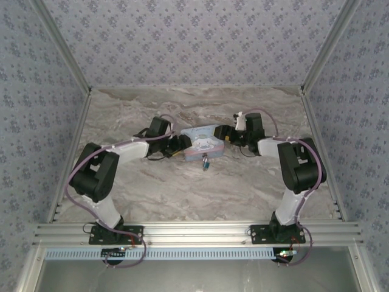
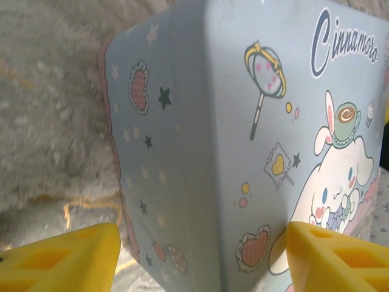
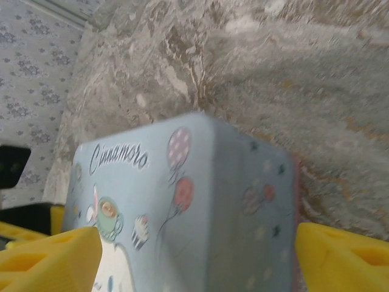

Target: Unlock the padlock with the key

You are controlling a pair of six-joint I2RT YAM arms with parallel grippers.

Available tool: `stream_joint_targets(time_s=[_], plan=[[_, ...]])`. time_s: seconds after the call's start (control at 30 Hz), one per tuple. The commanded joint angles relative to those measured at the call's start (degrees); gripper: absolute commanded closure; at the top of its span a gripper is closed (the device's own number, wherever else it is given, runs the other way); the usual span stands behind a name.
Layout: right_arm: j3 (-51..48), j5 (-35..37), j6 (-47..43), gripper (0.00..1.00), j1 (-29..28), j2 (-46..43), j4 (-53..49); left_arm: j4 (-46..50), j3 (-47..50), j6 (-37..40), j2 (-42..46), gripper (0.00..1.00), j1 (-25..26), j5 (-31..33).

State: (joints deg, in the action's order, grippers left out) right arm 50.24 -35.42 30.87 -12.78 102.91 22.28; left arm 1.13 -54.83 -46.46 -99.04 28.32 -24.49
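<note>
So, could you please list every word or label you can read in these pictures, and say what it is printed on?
"Cinnamoro": script lettering on the pale blue tin, left wrist view, near the picture's edge.
"Cinnamoro": the same lettering on the tin, right wrist view, slightly blurred.
Top view: the tin's print is too small to read.

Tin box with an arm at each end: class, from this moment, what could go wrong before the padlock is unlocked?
1. The left gripper and right gripper each straddle an end of the tin box. Uneven pushing could twist it or slide it across the table.
2. The padlock sits at the tin's near edge, outside both grippers, so a jolt to the tin may shift it off aim.
3. The padlock looks tiny from above, so fine alignment may be poor.
</note>
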Motion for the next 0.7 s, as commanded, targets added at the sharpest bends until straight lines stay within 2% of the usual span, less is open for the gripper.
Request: stream_joint_targets(time_s=[0.0,0.13,0.27,0.37,0.5,0.67], plan=[[-3.1,2.6,-3.2,0.16,3.2,-3.6,3.4,1.8,4.9,-4.3,0.6,0.29,0.9,4.5],[-9.9,0.1,-3.9,0.16,6.4,-10.7,4.6,1.5,5.0,-5.1,0.8,0.29,1.5,5.1],[-16.6,-3.9,-4.6,0.19,6.1,-18.4,3.3,1.2,4.9,-5.8,1.2,0.29,1.9,6.1],[-22.3,-3.2,-3.0,0.22,3.6,-24.1,3.0,0.8,5.0,-6.3,1.3,0.29,2.3,6.4],[-28.5,1.8,-0.4,0.24,-1.7,-30.0,4.7,-0.5,5.8,-7.4,1.5,0.29,2.8,6.8],[-28.5,3.7,1.4,0.26,-8.4,-27.4,9.4,-1.6,6.0,-8.1,1.4,0.29,3.2,6.9]])
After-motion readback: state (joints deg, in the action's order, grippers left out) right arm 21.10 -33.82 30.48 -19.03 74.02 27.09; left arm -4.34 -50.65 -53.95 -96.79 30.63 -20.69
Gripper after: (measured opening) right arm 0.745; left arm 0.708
